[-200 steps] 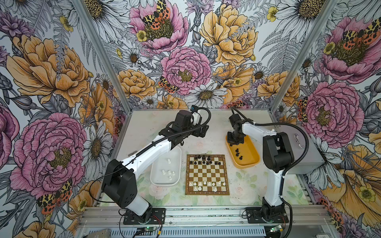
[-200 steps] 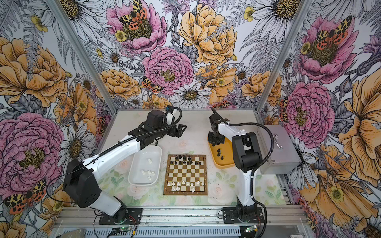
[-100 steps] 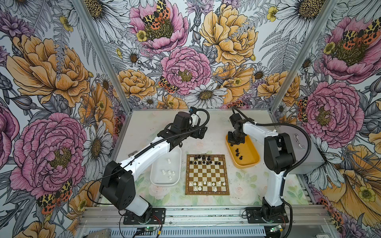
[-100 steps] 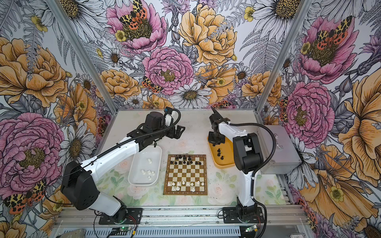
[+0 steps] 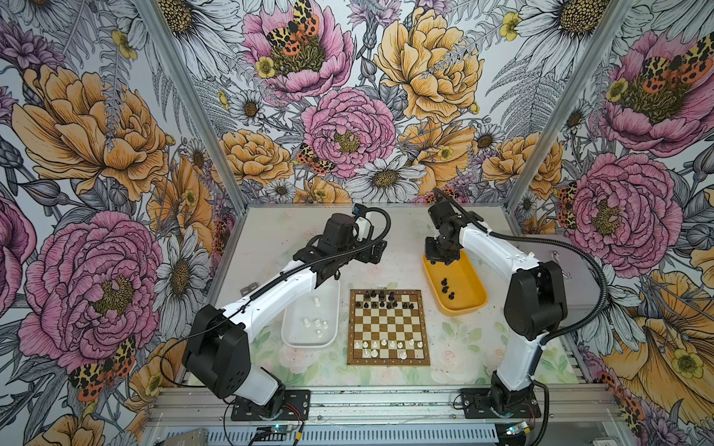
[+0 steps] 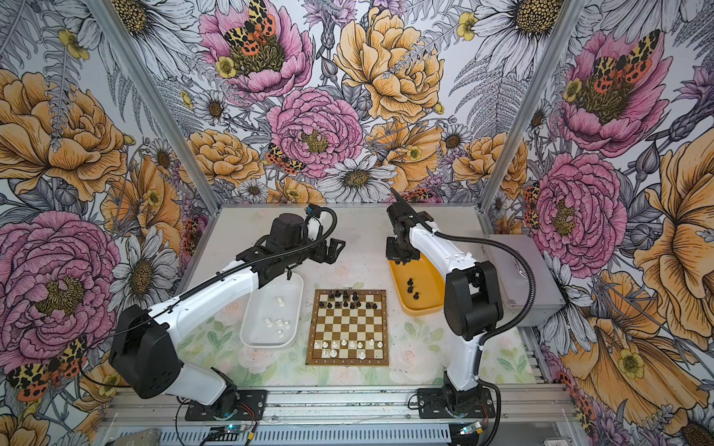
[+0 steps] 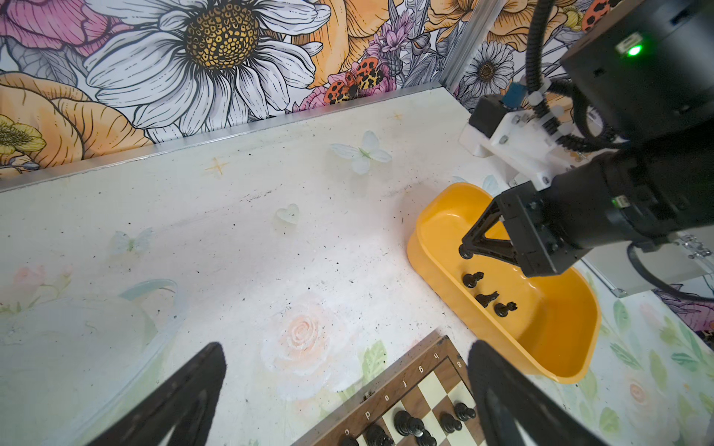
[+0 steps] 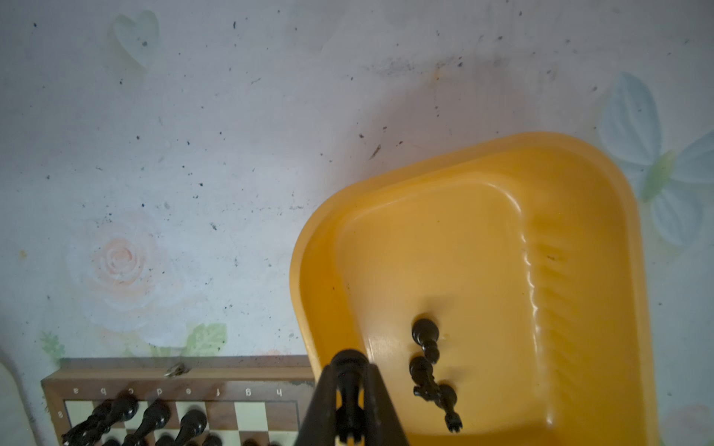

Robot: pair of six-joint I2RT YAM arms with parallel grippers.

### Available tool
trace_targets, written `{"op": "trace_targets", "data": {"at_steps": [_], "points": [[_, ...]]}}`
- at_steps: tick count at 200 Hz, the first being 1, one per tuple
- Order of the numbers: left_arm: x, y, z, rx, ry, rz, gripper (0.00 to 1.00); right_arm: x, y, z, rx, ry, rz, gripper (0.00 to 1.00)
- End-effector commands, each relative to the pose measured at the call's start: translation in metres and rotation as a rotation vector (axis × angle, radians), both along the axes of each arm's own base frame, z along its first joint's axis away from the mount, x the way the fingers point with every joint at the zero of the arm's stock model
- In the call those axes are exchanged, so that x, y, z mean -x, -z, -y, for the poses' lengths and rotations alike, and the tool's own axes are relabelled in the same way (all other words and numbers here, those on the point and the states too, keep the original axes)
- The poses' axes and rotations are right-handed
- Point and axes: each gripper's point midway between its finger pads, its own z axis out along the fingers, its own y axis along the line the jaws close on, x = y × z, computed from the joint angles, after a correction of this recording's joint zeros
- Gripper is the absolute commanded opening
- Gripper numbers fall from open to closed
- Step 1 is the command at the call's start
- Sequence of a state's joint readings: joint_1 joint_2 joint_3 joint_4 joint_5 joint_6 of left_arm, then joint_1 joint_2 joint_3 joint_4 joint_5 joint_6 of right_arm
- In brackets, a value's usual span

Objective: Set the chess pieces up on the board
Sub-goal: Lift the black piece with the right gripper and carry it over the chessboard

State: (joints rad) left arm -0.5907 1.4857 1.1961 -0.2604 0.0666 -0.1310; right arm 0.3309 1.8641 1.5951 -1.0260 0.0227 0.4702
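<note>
Over the far end of the yellow tray [image 5: 469, 307] the right fingers [image 8: 322, 413] are pressed in on a single black chessman [image 8: 349, 382], which they pinch by its upper part with its base hanging down. From the left wrist view it [image 7: 465, 253] seems well clear of the tray floor, though I can't be sure at this angle, nor can I tell what kind of piece it is. Three more black pieces [image 5: 445, 289] lie loose in that tray, close together. The left fingers [image 7: 193, 394] are spread wide with nothing between them, held above the bare bench [image 5: 270, 239] beyond the white tray [image 5: 309, 345] and near the board's far left corner. The board [image 5: 388, 326] sits in the middle of the bench between the two trays, touching neither. Black pieces [image 5: 382, 300] stand in its two far rows, with gaps towards the right, and white pieces [image 5: 382, 345] stand along its two near rows, the nearest row thinly filled. A handful of white pieces [image 5: 317, 322] rest in the white tray.
</note>
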Motion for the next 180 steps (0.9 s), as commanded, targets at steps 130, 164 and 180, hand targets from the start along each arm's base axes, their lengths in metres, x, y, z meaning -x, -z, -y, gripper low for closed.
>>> {"op": "trace_targets", "data": {"at_steps": [130, 164, 180], "points": [[0.009, -0.016, -0.023, 0.025, -0.077, 0.039, 0.99, 0.056, -0.006, -0.048, 0.031, -0.140, -0.042, 0.08], [0.017, -0.017, -0.028, 0.015, -0.078, 0.032, 0.99, 0.063, 0.003, -0.060, 0.007, -0.153, -0.057, 0.08], [0.021, -0.015, -0.033, 0.016, -0.080, 0.031, 0.99, 0.067, 0.009, -0.063, 0.004, -0.158, -0.065, 0.08]]}}
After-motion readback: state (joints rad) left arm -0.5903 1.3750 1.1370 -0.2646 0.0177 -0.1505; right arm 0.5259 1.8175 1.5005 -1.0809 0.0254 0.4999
